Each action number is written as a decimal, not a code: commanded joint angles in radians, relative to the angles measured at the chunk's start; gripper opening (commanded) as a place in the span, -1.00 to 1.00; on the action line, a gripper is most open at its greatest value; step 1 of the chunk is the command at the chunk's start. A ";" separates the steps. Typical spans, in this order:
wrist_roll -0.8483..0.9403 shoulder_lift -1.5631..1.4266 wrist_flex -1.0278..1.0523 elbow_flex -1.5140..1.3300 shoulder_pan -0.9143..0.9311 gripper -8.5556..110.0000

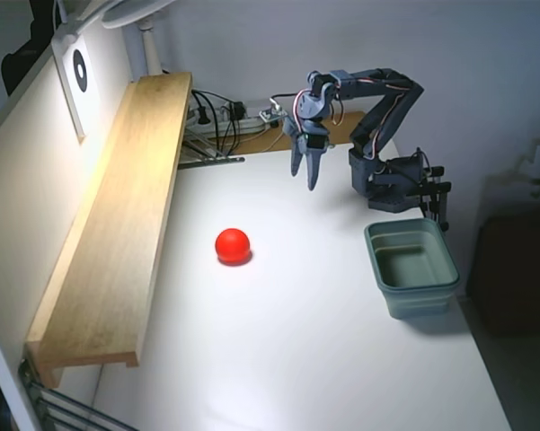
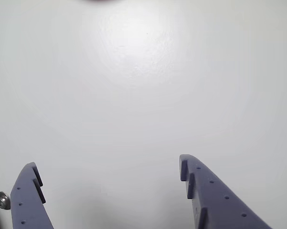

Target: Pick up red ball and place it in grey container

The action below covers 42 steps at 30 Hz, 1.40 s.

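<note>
The red ball (image 1: 233,245) rests on the white table, left of centre in the fixed view. At the right side stands the grey container (image 1: 411,267), a grey-green tub with nothing visible inside. My gripper (image 1: 305,180) hangs pointing down above the back of the table, well behind the ball and to its right, and left of the tub. In the wrist view the gripper (image 2: 107,164) is open, its two blue fingers (image 2: 205,191) spread wide over bare table with nothing between them. The tub is out of the wrist view.
A long wooden shelf (image 1: 126,215) runs along the table's left side. Cables and a power strip (image 1: 220,121) lie at the back. The arm's base (image 1: 391,180) is clamped behind the tub. The table's right edge runs just past the tub.
</note>
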<state>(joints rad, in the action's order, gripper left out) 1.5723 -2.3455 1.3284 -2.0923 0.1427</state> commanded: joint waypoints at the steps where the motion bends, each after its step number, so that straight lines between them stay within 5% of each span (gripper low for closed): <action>1: -0.002 -0.030 -0.006 -0.008 0.004 -0.21; 16: -0.002 0.052 -0.077 0.003 0.004 -0.21; 42: -0.002 0.831 -0.332 0.527 0.004 -0.21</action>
<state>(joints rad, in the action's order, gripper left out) 1.5723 -1.5417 1.0017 -1.6628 0.1427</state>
